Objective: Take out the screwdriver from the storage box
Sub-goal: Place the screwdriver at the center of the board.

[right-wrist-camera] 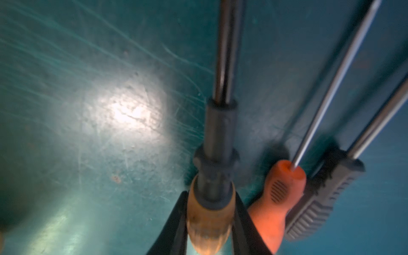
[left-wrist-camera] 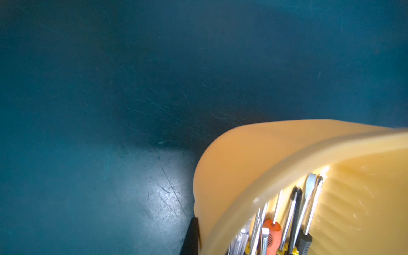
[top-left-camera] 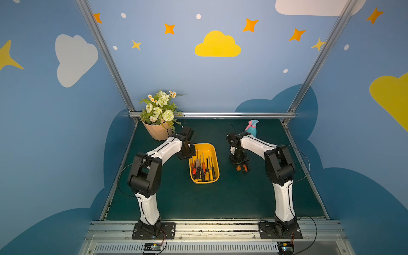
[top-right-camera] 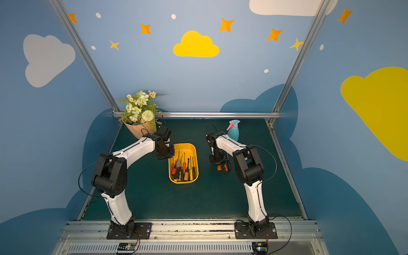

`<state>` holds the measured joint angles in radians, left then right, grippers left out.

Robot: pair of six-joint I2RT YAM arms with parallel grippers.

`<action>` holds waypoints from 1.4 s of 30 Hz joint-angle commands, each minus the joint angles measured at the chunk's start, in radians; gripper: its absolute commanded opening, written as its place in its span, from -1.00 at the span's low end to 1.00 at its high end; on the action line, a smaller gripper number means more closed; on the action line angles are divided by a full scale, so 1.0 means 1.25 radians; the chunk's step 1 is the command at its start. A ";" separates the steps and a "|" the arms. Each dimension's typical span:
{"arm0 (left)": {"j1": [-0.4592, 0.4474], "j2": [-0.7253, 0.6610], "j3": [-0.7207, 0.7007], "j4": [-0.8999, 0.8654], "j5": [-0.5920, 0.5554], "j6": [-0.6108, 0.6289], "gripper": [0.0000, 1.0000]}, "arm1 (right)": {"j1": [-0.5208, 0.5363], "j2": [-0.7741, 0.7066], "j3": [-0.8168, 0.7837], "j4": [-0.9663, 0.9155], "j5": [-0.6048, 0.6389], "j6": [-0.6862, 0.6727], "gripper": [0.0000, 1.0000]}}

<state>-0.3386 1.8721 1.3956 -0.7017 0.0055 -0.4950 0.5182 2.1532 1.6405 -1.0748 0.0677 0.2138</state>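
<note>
Right hand (top-left-camera: 241, 169) pinching screwdriver (right-wrist-camera: 209, 220) by amber translucent handle; dark collar, dark shaft. Screwdriver sitting low over tabletop (top-left-camera: 220, 198), outside yellow storage box (top-left-camera: 209, 148), to its right, beside orange-handled screwdriver (right-wrist-camera: 278, 198) and grey-handled screwdriver (right-wrist-camera: 320, 203) lying there. Left hand (top-left-camera: 187, 154) pressing together on box's far left corner wall.
</note>
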 commanded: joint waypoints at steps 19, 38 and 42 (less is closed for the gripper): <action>0.000 0.009 0.005 0.008 0.057 -0.015 -0.95 | -0.010 0.021 0.018 -0.017 0.011 0.039 -0.36; 0.000 0.006 -0.014 0.016 0.057 -0.007 -0.95 | -0.004 -0.161 -0.034 0.073 -0.017 0.044 -0.02; 0.000 0.007 -0.007 0.018 0.062 -0.007 -0.95 | 0.012 -0.216 -0.034 0.093 -0.034 0.030 0.07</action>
<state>-0.3386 1.8858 1.3731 -0.6872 0.0322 -0.4988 0.5175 1.9442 1.6070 -0.9920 0.0425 0.2569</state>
